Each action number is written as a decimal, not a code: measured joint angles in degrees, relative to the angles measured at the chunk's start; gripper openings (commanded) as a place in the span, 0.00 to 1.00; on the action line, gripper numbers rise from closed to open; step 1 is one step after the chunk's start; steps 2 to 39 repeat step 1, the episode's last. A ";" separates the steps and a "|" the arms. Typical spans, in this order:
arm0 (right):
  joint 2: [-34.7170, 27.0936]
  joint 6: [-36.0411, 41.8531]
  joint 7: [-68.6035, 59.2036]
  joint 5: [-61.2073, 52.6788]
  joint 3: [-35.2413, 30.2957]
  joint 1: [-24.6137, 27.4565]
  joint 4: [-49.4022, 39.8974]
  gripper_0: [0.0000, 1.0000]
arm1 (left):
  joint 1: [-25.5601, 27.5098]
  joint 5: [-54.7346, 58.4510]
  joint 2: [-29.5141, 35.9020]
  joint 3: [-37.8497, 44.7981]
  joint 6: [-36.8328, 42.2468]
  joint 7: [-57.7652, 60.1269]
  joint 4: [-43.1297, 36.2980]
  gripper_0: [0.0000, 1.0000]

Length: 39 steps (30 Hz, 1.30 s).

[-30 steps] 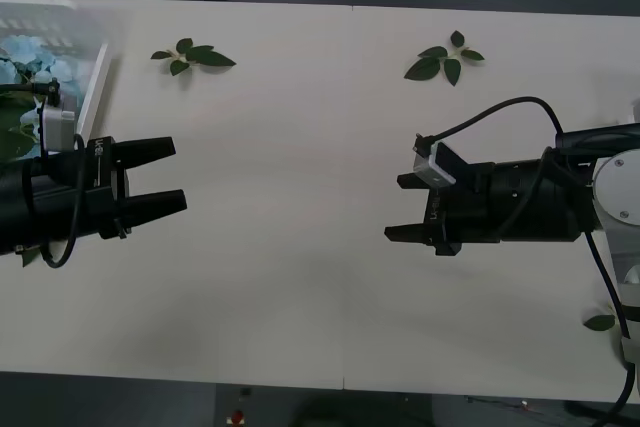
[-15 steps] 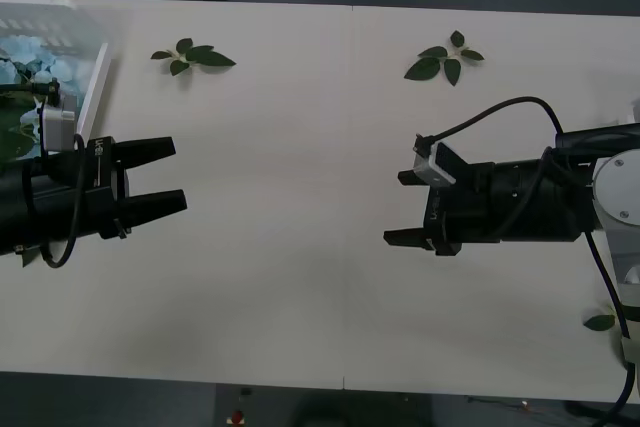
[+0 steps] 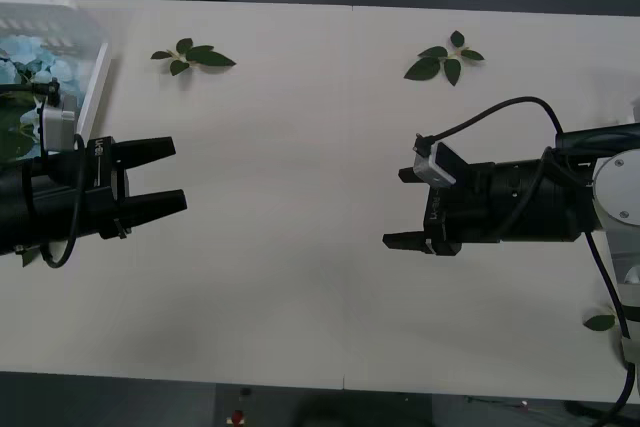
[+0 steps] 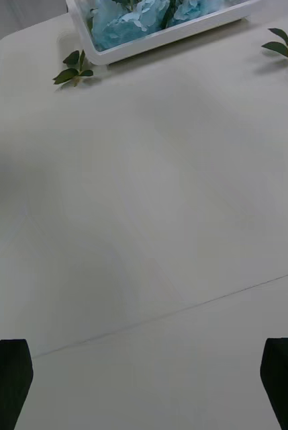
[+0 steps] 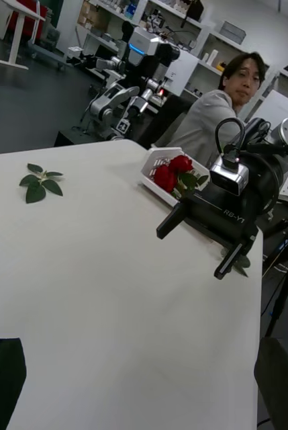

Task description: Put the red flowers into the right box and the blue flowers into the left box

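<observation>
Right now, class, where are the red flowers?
In the left wrist view, the red flowers lie in the right box at the table's edge, just behind the right gripper.

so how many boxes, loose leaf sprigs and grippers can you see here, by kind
boxes: 2, the left box holding blue flowers and the right box holding red flowers
loose leaf sprigs: 3
grippers: 2, left gripper and right gripper, both open
total: 7

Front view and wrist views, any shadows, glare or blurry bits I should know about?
Front view: even light, soft shadows on the table under both grippers, no glare. Right wrist view: faint broad shading on the tabletop; the blue flowers look slightly soft. Left wrist view: the right gripper is sharp.
</observation>
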 measured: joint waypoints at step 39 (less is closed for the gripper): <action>0.00 0.00 0.00 0.00 0.00 0.00 0.00 1.00 | 0.00 0.00 0.00 0.00 0.00 0.00 0.00 1.00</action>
